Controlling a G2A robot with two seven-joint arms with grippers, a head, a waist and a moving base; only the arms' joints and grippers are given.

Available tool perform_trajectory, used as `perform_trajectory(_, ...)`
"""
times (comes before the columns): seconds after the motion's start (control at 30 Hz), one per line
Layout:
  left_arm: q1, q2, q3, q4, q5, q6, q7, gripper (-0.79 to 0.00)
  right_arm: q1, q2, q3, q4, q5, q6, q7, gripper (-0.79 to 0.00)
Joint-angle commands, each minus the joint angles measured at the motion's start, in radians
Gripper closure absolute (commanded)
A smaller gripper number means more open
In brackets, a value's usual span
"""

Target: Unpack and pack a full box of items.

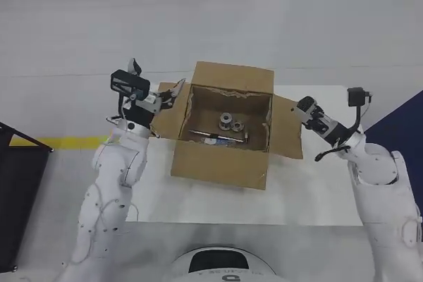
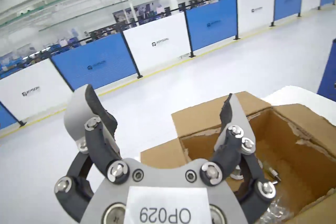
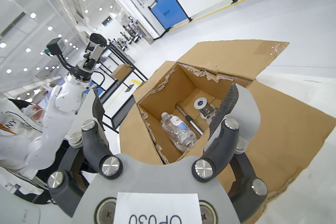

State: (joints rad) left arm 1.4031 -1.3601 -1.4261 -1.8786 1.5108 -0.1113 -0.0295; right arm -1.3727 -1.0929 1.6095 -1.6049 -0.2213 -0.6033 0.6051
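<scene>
Left gripper [image 2: 158, 93]: jaws wide apart, empty, above left flap of brown cardboard box [image 1: 218, 166].
Right gripper [image 3: 165, 93]: jaws wide apart, empty, above right flap.
Box: flaps open, upright on white counter [image 1: 303, 197].
Contents: crumpled clear plastic bottle [image 3: 178, 130], silver metal rod [image 3: 190, 121] beside it, silver flanged metal fittings [image 3: 203, 107] beyond rod.

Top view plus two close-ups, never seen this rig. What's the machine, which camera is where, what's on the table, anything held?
It's a two-armed robot at a white table. The top view looks down from above its arms; the other two come from a camera on each wrist. An open cardboard box sits on the table, holding a plastic bottle, a metal rod and round metal parts. The left gripper and right gripper flank the box, both open and empty.
</scene>
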Motion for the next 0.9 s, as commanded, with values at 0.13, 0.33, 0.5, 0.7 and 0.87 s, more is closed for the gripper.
perform_trajectory(0.13,0.124,0.015,-0.181,0.019,-0.126,-0.026,0.059,-0.785,0.003,-0.002,-0.007,-0.010,-0.054,0.041,-0.031,-0.785)
perform_trajectory(0.33,0.165,0.022,-0.281,0.116,-0.221,-0.042,0.076,-0.785,0.016,0.000,-0.041,-0.071,-0.159,0.056,0.005,-0.785)
perform_trajectory(0.5,0.169,0.025,-0.281,0.179,-0.218,-0.050,0.083,-0.785,0.104,-0.011,-0.226,-0.189,-0.410,0.154,0.076,-0.785)
perform_trajectory(0.7,0.169,0.025,-0.280,0.181,-0.217,-0.050,0.085,-0.785,0.294,-0.046,-0.479,-0.080,-0.567,0.269,0.170,-0.751)
perform_trajectory(0.87,0.169,0.025,-0.280,0.181,-0.217,-0.050,0.085,-0.785,0.411,-0.087,-0.686,0.056,-0.791,0.376,0.168,-0.785)
